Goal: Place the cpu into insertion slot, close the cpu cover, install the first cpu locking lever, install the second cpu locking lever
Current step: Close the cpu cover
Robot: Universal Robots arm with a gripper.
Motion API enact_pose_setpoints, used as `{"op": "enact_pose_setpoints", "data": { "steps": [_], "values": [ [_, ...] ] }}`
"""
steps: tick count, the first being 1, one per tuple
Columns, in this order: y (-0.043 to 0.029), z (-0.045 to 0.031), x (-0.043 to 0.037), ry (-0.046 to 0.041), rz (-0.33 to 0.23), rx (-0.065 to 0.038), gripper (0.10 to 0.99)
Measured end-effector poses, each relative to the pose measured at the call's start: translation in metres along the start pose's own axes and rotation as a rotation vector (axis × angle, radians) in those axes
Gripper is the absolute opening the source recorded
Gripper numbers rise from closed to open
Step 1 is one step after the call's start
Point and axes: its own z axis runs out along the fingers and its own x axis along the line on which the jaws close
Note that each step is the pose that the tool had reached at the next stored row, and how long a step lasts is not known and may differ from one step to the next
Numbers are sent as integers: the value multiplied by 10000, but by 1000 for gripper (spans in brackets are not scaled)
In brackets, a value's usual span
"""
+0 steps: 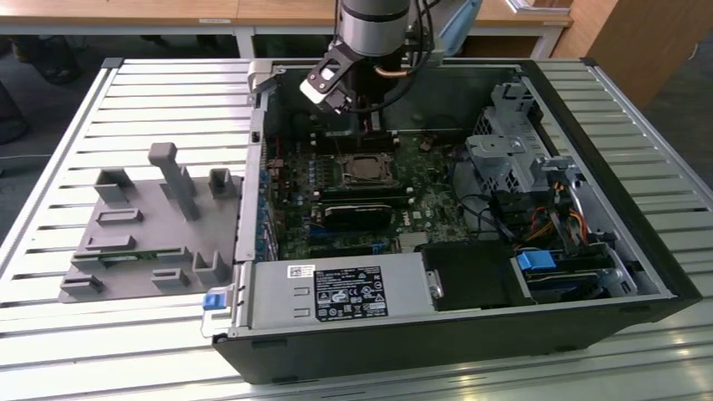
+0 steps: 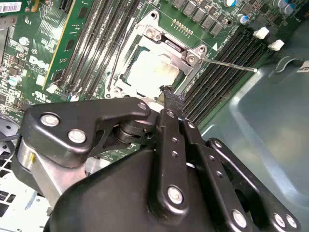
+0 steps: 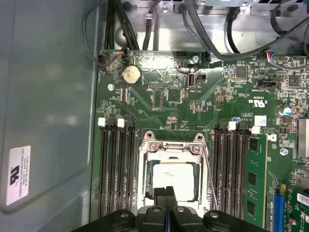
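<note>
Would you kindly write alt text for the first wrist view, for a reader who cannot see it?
The shut hand is over one edge of the cpu, which lies framed by the silver cpu cover. Black memory slots flank it on the green motherboard.

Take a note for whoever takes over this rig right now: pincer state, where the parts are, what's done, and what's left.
The pincer is shut and holds nothing. Its tips are by the edge of the cpu cover; I cannot tell if they touch.
The cpu sits in the insertion slot, with the cover down over it.
Done: cpu placed, cover closed.
Left: one locking lever stands free beside the socket, not latched. I cannot tell the state of the other.
</note>
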Motion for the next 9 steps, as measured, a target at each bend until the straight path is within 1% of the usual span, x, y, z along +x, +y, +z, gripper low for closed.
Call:
{"op": "enact_pose_setpoints", "data": {
  "steps": [9],
  "values": [
    [-5, -86, 4, -1, 0, -15, 106]
  ]
}}
